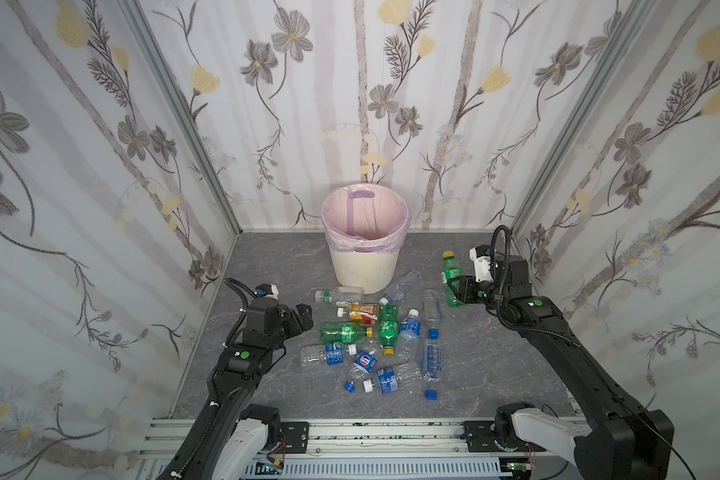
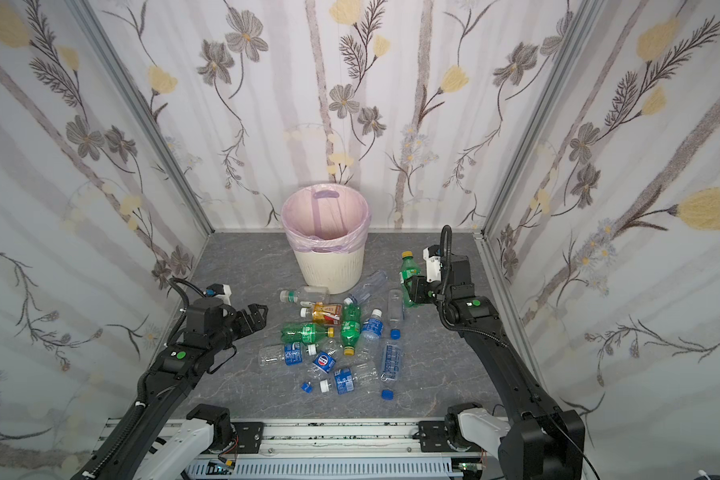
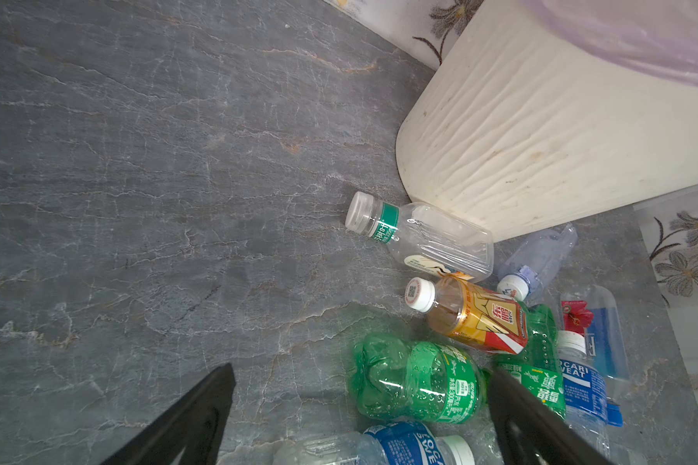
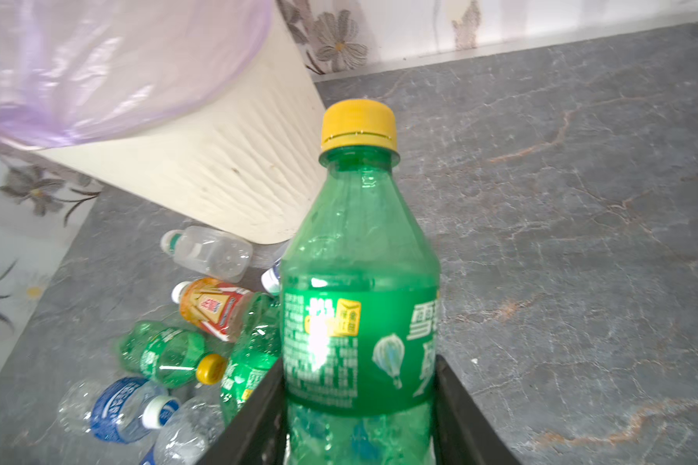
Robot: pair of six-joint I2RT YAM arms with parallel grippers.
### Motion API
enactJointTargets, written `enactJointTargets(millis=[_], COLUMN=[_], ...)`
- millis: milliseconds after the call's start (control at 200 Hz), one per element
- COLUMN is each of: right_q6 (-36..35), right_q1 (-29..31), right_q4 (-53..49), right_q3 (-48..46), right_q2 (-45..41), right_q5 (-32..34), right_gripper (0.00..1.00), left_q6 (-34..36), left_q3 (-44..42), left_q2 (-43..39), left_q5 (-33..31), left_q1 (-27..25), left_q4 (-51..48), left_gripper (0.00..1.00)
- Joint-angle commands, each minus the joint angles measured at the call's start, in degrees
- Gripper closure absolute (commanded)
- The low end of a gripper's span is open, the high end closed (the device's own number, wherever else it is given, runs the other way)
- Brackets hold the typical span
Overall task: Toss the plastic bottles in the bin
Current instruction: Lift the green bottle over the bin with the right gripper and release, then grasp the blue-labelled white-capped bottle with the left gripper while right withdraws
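Right of the bin (image 1: 364,270), right end effector (image 1: 454,291) pinching a green bottle (image 1: 449,266), left end effector (image 1: 306,318) spread wide

bin (image 1: 364,270) mouth unobstructed, bottles (image 1: 344,332) cluttering centre

Grey tabletop (image 1: 267,266): bottles (image 1: 344,332), caps (image 1: 431,394), bin (image 1: 364,272)

Both top views look down from high over the bench (image 1: 267,266) edge farthest from the bin (image 1: 364,270), facing it and holding the whole scene. The left wrist camera looks low and close between its jaws at the bin's base and the plastic bottles (image 3: 420,378) before it. The right wrist camera, closer yet, faces the bin past a green bottle (image 4: 359,282) filling its middle. All four share the bin and that heap
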Motion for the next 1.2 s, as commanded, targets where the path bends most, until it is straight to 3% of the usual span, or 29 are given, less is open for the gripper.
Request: enactJointTargets(millis=[0,135,320,360,440,530,675,1194], right_q6=[-2.30,-1.41,3.58,5.62,7.53,7.88,6.84,3.89], right_q1=[1.90,7.21,12.15,12.93,13.95,14.01,13.64,10.83], right_q4=[1.62,6.03,10.56,12.46,14.18,13.01,13.30,11.05], right_q3=[0.84,7.72,30.93,35.74,44.19,49.88,46.30,18.63], right_q2=[-1.34,1.07,15.99,20.32,27.18,31.57,29.71,7.85], right_q5=[-5.86,-7.33,-8.44,-6.69,-2.58,-0.70,0.35,2.39], right_gripper=[0.50,0.50,0.49,0.42,0.19,0.12,0.06,0.08], left_q6=[0.13,-0.02,-0.29,-0.12,-0.80,-1.23,-1.62,-0.06], left_q3=[0.65,1.23,2.19,2.30,2.39,2.63,2.13,2.38], left_q2=[0.48,1.68,1.90,1.82,1.69,1.61,1.87,4.29], left_q5=[-0.27,0.61,2.55,3.46,3.42,4.60,7.30,12.98], left_q1=[0.08,0.08,0.08,0.08,0.08,0.07,0.00,-0.39], left_q4=[0.95,0.95,0.95,0.95,0.95,0.95,1.04,0.89], left_gripper=[0.00,0.00,0.00,0.00,0.00,0.00,0.00,0.00])
